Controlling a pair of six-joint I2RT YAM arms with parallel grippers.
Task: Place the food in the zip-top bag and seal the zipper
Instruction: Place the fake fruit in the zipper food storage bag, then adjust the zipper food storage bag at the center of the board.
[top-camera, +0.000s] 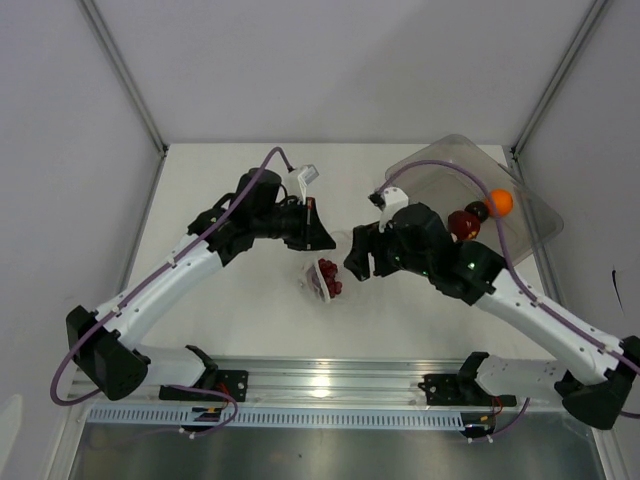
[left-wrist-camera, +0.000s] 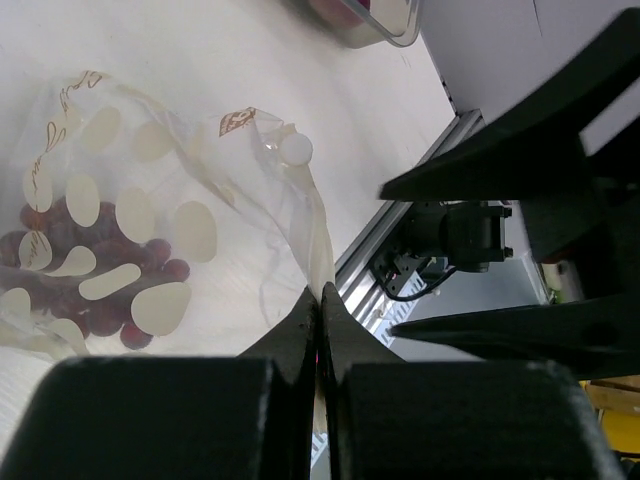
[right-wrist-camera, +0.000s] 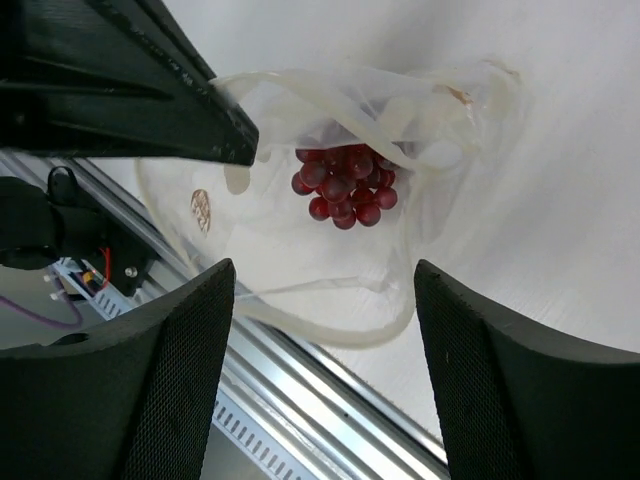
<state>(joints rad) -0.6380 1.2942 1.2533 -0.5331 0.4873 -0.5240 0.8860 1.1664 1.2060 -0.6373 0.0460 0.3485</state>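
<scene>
At the middle of the table (top-camera: 230, 170), between the two grippers, lies the one zip-top bag (top-camera: 321, 277), a clear crinkled pouch printed with pale oval spots. A few small brown script marks (left-wrist-camera: 237, 120) are also printed on it, but they are too small and creased to read. Inside it sits a single bunch of dark red grapes (right-wrist-camera: 345, 186), the only food in the bag. Its zipper (right-wrist-camera: 330, 335) loops round an unsealed mouth that gapes toward the right arm. The left gripper (left-wrist-camera: 320, 300) is pinched tight on the bag's rim at the far-left side, holding that edge up off the table. The right gripper (right-wrist-camera: 322, 270) hangs just right of the mouth with its fingers (right-wrist-camera: 180, 380) spread wide and nothing between them. It is near the plastic, but whether it touches cannot be told. Further right, at the far corner of the table, stands one rigid clear bin (top-camera: 440, 160). It holds three pieces close together: one orange ball (top-camera: 500, 203), one dark plum-like ball (top-camera: 478, 211) and one purple-red ball (top-camera: 463, 224). No label shows on the bin or the arms.
</scene>
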